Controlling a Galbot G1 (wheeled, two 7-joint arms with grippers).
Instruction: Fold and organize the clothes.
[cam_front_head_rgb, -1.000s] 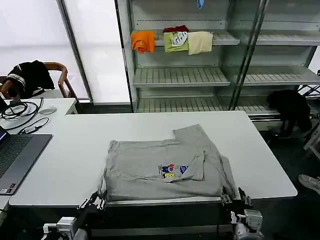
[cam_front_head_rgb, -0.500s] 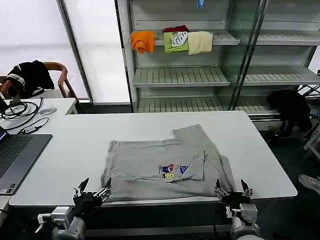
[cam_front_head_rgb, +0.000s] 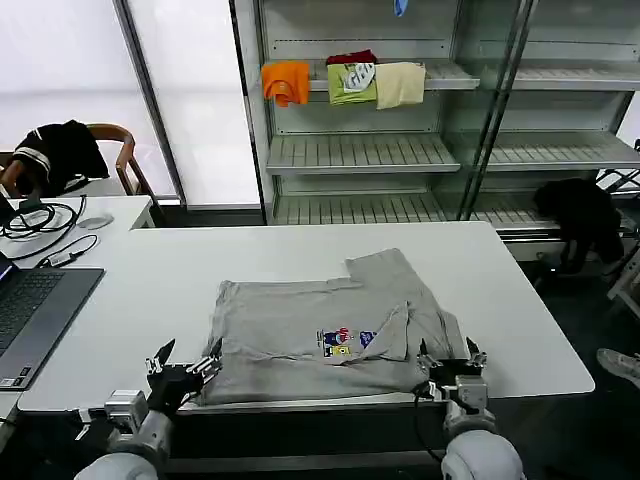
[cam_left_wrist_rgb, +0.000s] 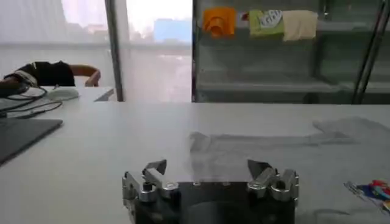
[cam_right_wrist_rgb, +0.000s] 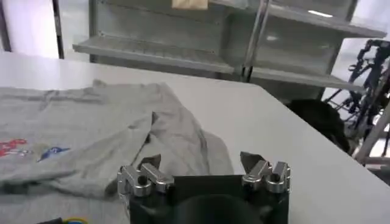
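A light grey T-shirt (cam_front_head_rgb: 290, 330) lies partly folded on the white table (cam_front_head_rgb: 160, 270), one sleeve laid across it beside a small multicoloured print (cam_front_head_rgb: 345, 340). At the shirt's near left corner my left gripper (cam_front_head_rgb: 187, 362) stands open with nothing between its fingers. My right gripper (cam_front_head_rgb: 447, 355) is open too, at the near right corner, just over the cloth's edge. In the left wrist view the open gripper (cam_left_wrist_rgb: 207, 165) faces the shirt (cam_left_wrist_rgb: 256, 152) across bare table. In the right wrist view the open gripper (cam_right_wrist_rgb: 200, 160) hovers over the shirt's (cam_right_wrist_rgb: 91, 128) edge.
A laptop (cam_front_head_rgb: 30, 310), cables and a mouse (cam_front_head_rgb: 95, 222) lie on the left desk. A chair behind holds a black garment (cam_front_head_rgb: 60, 150). Shelves (cam_front_head_rgb: 360, 150) at the back carry orange (cam_front_head_rgb: 287, 82), green (cam_front_head_rgb: 352, 82) and cream (cam_front_head_rgb: 400, 84) folded garments. The table's near edge lies under both grippers.
Both grippers have moved forward from the table's front edge to the shirt's near corners, the left one also rising and the right one shifting left. The shirt has barely moved.
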